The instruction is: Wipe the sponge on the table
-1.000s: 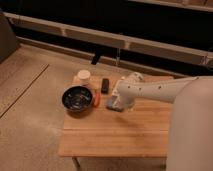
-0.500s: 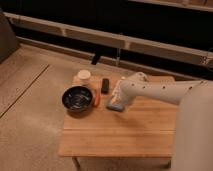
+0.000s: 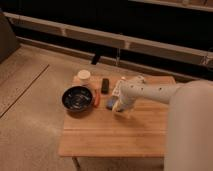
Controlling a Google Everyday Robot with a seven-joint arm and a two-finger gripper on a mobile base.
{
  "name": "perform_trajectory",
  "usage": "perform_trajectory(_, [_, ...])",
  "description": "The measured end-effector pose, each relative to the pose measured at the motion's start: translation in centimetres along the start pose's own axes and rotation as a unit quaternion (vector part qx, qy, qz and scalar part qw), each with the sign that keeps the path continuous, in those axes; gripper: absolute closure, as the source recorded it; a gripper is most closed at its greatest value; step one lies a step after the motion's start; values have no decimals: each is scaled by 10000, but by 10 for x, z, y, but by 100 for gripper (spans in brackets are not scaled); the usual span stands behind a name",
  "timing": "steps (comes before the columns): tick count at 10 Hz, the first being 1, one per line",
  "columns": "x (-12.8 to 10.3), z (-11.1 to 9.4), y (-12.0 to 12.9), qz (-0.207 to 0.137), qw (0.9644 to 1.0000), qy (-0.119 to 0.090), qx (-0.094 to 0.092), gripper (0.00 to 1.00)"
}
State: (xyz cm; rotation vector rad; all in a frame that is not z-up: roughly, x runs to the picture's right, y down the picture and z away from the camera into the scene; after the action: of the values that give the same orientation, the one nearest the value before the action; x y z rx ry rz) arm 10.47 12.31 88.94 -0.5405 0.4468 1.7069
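Sponge (image 3: 110, 104): lying flat on the table (image 3: 140, 131), left of centre on the planks, just right of the orange object (image 3: 96, 100) and in front of the black block (image 3: 105, 85).

Gripper (image 3: 118, 106): I am holding it low over the table, right up against the sponge's right edge. Its fingers are standing wide apart. I am not able to tell whether the sponge is sitting between them or only beside them.

Step, my judgement: I am working at the sponge itself, at the point of contact. Fingers spread this close to the pad fits two stages: closing in to take hold of it, or letting it go with the rubbing done. The planks are showing no mark that settles it.

What the next move calls for, either way: fine control at the pad's edge, since it is soft and would skid or fold if nudged sideways. The black bowl (image 3: 77, 98) and the orange object are crowding the left side, while the bare planks are lying to the right and towards the front, so any travel has its room there.

Arm (image 3: 150, 92): I am reaching in from the right, forearm running roughly level across the table's back half, wrist bending down so the gripper is pointing at the surface
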Motion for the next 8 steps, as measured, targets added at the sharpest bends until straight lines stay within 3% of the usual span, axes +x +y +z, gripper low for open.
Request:
perform_trajectory(2, [-25,-24,12,-133,9994,-296,-98,35])
perform_trajectory(4, [-29,-30,19,-217,9990,-352,-151,35])
perform_trajectory(8, [-18,-3,10,-416,9990,-65,114,35])
